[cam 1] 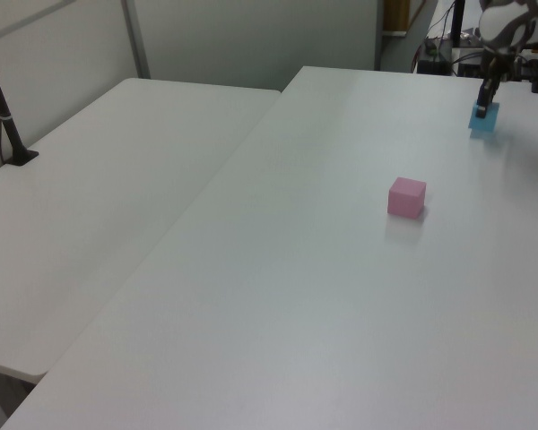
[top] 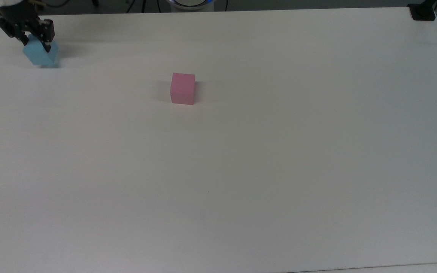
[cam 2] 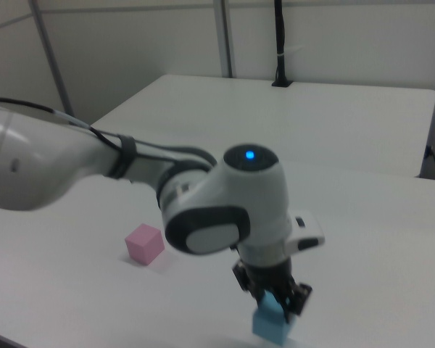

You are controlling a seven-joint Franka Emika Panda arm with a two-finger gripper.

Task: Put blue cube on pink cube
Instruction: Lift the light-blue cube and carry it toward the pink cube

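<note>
Two matte cubes: jaws of the black gripper (top: 35,42) clamp the sky-blue cube (top: 39,55), tilted; level it before reaching the pastel-pink cube (top: 182,88).

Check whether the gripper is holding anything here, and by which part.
Yes: the gripper holds the blue cube, jaws shut on the upper part of two opposite sides. The cube looks tilted and just off the table.

Sky-blue cube (top: 40,55), pink cube (top: 183,88), white table (top: 279,151), black end effector (top: 36,41)
</note>
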